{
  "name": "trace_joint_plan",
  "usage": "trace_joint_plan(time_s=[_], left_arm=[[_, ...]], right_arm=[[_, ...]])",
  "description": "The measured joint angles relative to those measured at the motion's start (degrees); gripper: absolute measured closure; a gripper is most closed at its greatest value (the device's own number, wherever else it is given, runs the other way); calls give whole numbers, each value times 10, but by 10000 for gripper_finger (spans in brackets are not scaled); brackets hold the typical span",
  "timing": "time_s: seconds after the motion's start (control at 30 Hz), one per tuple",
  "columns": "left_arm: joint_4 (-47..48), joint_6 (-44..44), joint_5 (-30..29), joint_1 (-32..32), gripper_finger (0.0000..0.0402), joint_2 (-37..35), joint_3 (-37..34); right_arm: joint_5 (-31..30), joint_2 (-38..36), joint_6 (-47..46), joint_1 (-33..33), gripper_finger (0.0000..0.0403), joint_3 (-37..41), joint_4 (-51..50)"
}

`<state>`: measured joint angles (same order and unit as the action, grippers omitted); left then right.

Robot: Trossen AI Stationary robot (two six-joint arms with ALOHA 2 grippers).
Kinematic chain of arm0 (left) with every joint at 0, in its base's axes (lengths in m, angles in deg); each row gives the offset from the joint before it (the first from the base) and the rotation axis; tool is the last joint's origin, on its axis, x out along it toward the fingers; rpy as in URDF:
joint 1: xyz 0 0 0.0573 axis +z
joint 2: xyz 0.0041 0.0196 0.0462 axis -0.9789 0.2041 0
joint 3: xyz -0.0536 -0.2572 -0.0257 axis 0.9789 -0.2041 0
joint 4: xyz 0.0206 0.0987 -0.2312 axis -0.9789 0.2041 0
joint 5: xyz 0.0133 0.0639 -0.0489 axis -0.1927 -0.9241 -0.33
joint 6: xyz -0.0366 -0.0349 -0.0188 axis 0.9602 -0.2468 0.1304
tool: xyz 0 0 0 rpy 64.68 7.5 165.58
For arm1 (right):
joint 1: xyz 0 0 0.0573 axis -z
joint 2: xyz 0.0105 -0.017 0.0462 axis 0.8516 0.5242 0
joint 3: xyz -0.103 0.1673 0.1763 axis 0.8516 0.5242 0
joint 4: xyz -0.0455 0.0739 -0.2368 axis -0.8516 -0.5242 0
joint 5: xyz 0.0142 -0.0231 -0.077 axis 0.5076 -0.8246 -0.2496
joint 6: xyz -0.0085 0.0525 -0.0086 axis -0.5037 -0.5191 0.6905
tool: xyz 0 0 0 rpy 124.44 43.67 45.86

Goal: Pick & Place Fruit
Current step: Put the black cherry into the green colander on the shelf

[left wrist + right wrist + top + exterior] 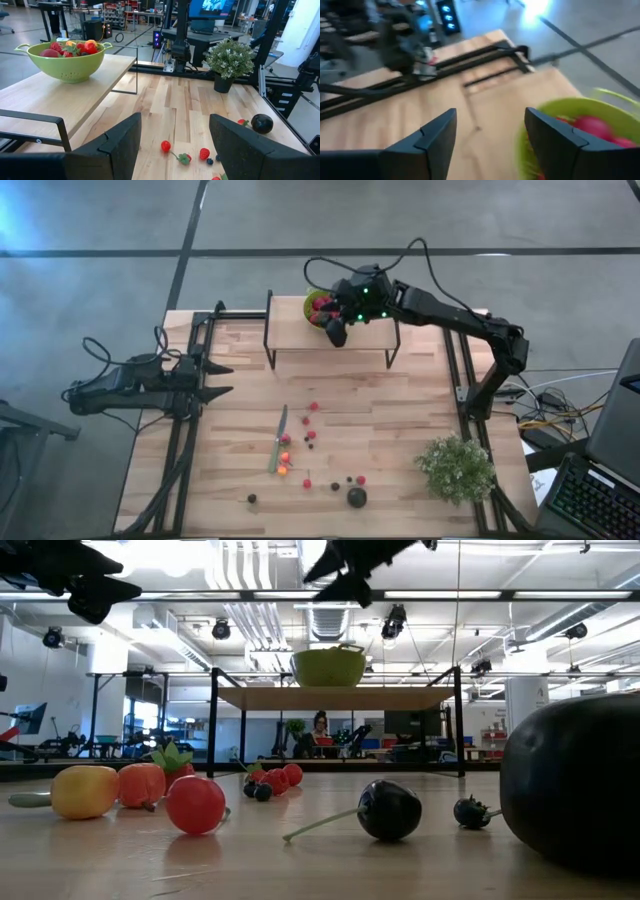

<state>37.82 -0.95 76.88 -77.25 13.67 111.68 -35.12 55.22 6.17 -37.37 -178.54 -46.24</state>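
Two dark robot arms work at a pale wooden table. At upper centre of the overhead picture, the right gripper (337,330) hangs beside the rim of a lime-green plastic colander (318,308) on a raised wooden shelf with black metal legs (370,335). Its own wrist picture shows the fingers parted with nothing between them, probably because a piece was just let go there. Inside the colander (69,60) lies a heap of red berries with a bit of orange. At the left edge of the overhead picture the left gripper (222,380) waits off the table side, fingers wide apart and empty. Lower centre, many small red, dark and yellow-orange fruit pieces (311,437) lie loose on the wood, near a slim green-handled knife (277,442) and one larger dark round fruit (356,497), so much sorting remains. Lower right stands a bushy pale-green potted plant (456,469)
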Motion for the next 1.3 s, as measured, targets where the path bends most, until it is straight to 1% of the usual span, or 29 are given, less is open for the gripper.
trace_joint_plan(time_s=[0.2,0.43,0.73,0.93,1.2,1.3], left_arm=[[0,0,0,0,161,0,0],[0,0,0,0,161,0,0],[0,0,0,0,161,0,0],[0,0,0,0,161,0,0],[0,0,0,0,161,0,0],[0,0,0,0,161,0,0]], right_arm=[[1,-4,12,-60,165,-31,-4],[-4,-4,47,-141,188,-48,-4],[-9,-4,64,-219,216,-69,-6],[-84,-4,79,-261,235,-70,-21],[-96,-4,64,-307,263,-68,-92],[-96,-5,53,-326,275,-54,-113]])
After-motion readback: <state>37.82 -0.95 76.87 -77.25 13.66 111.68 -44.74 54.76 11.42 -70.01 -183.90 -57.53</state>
